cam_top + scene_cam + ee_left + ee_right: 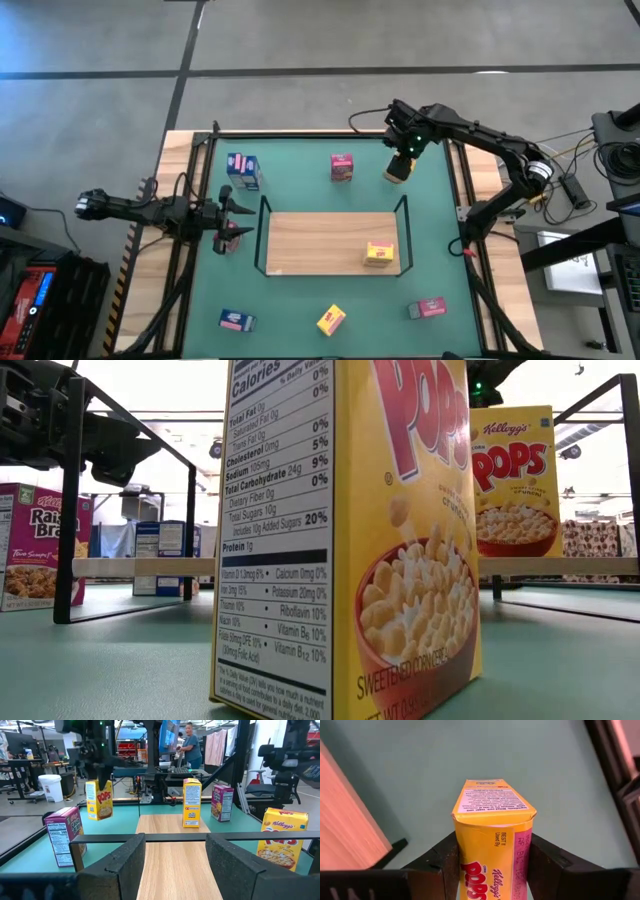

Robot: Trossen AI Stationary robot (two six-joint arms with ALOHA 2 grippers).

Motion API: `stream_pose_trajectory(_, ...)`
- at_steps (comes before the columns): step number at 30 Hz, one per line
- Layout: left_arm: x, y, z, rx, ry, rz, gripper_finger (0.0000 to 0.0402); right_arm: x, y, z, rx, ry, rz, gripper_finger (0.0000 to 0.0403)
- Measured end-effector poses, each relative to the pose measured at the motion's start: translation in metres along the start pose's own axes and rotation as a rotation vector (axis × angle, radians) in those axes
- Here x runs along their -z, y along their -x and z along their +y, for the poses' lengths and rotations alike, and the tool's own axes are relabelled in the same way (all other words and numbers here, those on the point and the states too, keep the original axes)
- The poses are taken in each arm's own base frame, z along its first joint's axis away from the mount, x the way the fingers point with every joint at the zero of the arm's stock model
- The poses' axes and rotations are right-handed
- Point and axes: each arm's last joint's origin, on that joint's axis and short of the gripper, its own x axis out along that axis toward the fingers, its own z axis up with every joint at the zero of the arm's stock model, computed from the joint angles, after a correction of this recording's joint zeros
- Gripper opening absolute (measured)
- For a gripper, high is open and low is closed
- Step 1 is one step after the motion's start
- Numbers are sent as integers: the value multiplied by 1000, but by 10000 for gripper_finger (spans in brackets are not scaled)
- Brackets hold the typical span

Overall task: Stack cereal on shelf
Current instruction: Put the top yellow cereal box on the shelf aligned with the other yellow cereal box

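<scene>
A light-wood shelf [325, 235] with thin black rails lies flat in the middle of a green table [300, 185], and everything here is placed relative to it.

The right gripper [400, 168] hangs above the table just off the shelf's far right corner. Its two dark fingers [547, 862] are clamped on the sides of a yellow cereal box [492, 837], which is lifted clear of the tabletop; the left wrist view shows that same box [99, 799] hanging in the air with green table below it.

One yellow box [379, 254] stands upright on the shelf, near its right end. All the other boxes are off the shelf on the green surface: two blue boxes [243, 171] beyond the far left corner, a pink box [342, 167] beyond the far edge, another pink box [230, 238] close to the left end, a blue box [237, 320] lying off the near left corner, a yellow box [331, 319] off the near edge, and a pink box [428, 308] off the near right corner.

The left gripper [228, 214] waits well above the table at the shelf's left end, facing along the board. Its fingers [239, 865] stand apart with nothing between them.

A person [190, 745] stands in the room far beyond the table.
</scene>
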Motion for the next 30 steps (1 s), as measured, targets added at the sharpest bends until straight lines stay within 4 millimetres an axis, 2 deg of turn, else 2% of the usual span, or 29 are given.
stream_pose_trajectory(6, 0, 0, 0, 0, 0, 0, 192, -11, 13, 15, -7, 67, -53, 166)
stream_pose_trajectory(18, 0, 0, 0, 0, 0, 0, 192, -21, 26, 60, -124, 208, -113, 166)
stream_pose_trajectory(30, 0, 0, 0, 0, 0, 0, 192, -13, 25, 112, -184, 249, -64, 166)
